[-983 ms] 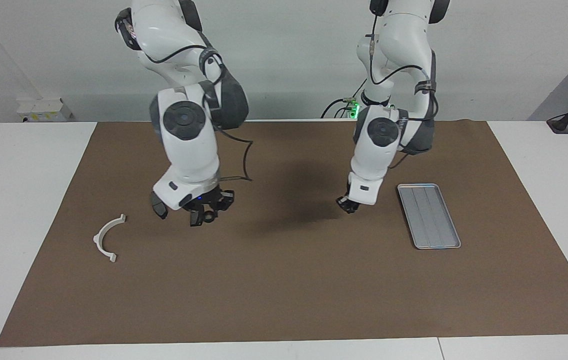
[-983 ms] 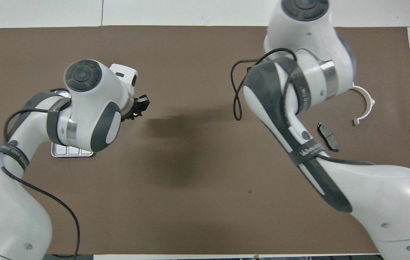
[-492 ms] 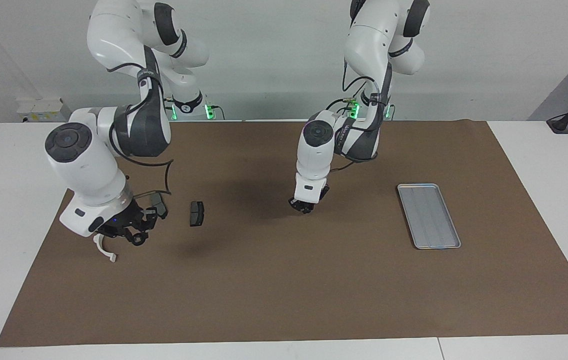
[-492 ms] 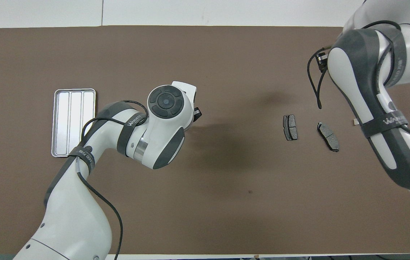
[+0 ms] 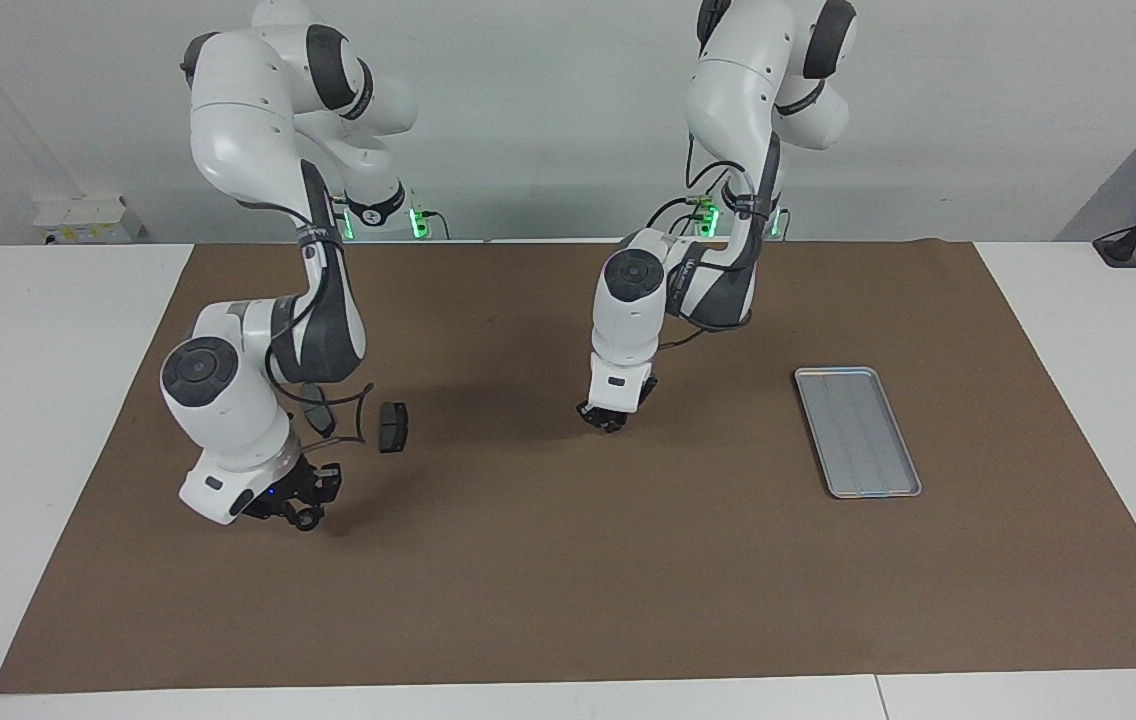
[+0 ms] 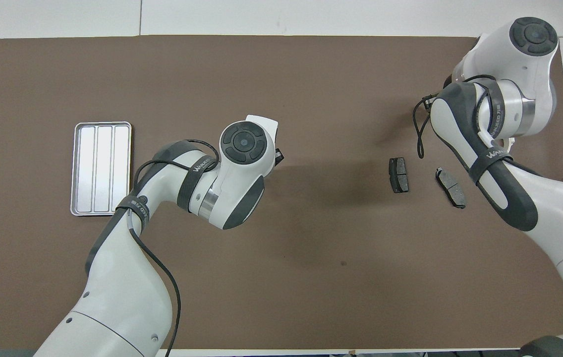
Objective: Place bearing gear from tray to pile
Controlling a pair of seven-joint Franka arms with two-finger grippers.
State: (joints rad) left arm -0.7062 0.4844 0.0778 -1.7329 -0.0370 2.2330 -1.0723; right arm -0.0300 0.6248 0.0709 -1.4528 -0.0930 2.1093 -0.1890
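Note:
My right gripper (image 5: 296, 508) is shut on a small dark ring, the bearing gear (image 5: 306, 519), low over the mat at the right arm's end of the table. It is hidden under the arm in the overhead view. Two dark brake-pad pieces (image 5: 392, 427) (image 5: 319, 410) lie close by, nearer to the robots; they also show in the overhead view (image 6: 398, 174) (image 6: 451, 187). The white bracket is almost wholly hidden by the right arm. The ridged silver tray (image 5: 858, 432) (image 6: 101, 168) lies toward the left arm's end. My left gripper (image 5: 609, 418) hangs low over the mat's middle.
A brown mat (image 5: 568, 580) covers the table, with white table surface (image 5: 38, 400) at both ends. The right arm's wrist (image 5: 218, 385) hangs low beside the pads. A small dark speck (image 6: 343, 263) lies on the mat near the robots.
The right arm has swung to its own end of the table and lowered the gear beside the pads. The left gripper moved from beside the tray to the middle, then stayed.

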